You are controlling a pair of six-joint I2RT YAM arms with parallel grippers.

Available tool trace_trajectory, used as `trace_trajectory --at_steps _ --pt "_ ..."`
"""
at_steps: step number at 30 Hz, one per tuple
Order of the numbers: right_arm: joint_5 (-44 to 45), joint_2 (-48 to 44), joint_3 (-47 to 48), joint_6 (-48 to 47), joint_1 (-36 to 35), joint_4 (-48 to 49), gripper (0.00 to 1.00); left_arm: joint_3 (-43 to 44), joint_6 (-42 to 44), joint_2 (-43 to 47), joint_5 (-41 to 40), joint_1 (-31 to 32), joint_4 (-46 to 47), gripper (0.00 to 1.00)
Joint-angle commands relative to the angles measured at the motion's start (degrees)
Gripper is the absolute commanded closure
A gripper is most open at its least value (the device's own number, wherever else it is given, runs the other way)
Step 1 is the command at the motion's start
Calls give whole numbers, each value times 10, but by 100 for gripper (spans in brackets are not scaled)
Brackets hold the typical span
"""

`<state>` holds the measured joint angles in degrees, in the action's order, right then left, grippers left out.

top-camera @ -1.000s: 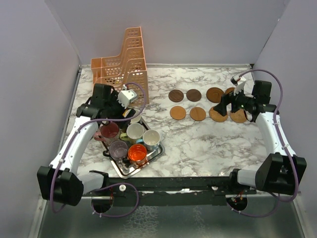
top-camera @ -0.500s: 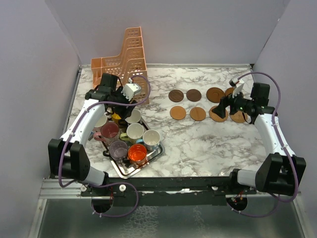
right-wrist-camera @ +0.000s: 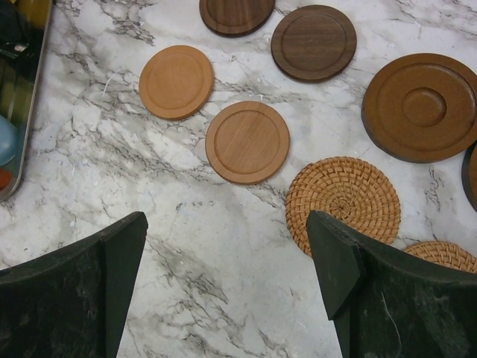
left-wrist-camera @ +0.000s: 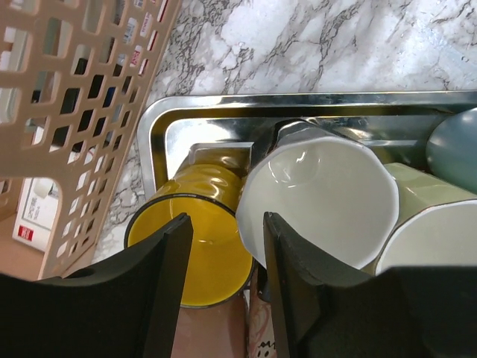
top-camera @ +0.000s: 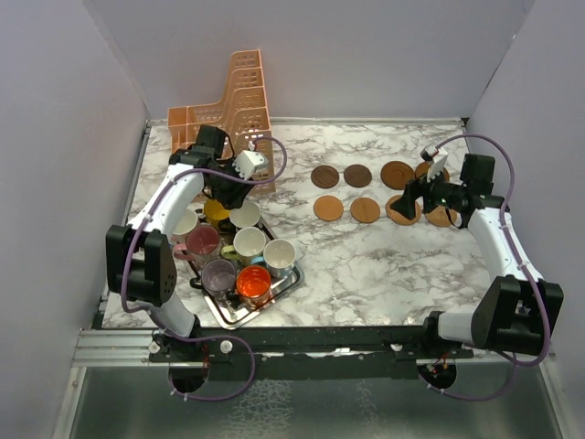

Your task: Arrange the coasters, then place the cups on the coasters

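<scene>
Yellow cup [left-wrist-camera: 197, 246] in tray [left-wrist-camera: 223, 101] corner, touching white cup [left-wrist-camera: 320, 201]. Adjoining rims sit between fingers of left gripper [left-wrist-camera: 226, 224], jaws half-parted, nothing clamped. Risk: pinch catches both walls, so neighbour drags or tips. Right gripper [right-wrist-camera: 223, 220] spread wide, empty, wicker coaster [right-wrist-camera: 343, 198] beside one finger.

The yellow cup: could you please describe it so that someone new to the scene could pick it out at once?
On the left of the marble table, a silver tray packed with cups sits before an orange lattice rack. The yellow cup is in the tray's far corner, nearest the rack, beside a white cup. It is the only yellow one.
</scene>
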<state>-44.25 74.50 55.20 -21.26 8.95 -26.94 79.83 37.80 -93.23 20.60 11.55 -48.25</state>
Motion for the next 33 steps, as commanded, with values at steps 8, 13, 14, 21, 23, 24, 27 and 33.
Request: trace_trajectory --at_steps 8,13,14,21,23,24,27,33 --pt "-12 -4 0 -18 -2 6 11 36 53 -49 60 25 -19 55" --pt "-4 -8 -1 -18 -2 7 11 41 72 -71 54 34 -25 57" --pt "-5 -9 -1 -19 -2 7 11 41 77 -73 53 34 -28 58" --pt "-2 -8 1 -23 -2 5 11 40 98 -77 41 36 -35 65" --pt "0 -9 1 -23 -2 6 11 40 103 -77 42 36 -35 67" --pt "0 -11 0 -23 -2 7 11 40 106 -77 43 37 -35 69" --pt "-1 -12 0 -22 -2 8 11 41 114 -80 44 38 -37 72" --pt "-2 -7 2 -23 -2 8 11 49 137 -87 46 42 -46 80"
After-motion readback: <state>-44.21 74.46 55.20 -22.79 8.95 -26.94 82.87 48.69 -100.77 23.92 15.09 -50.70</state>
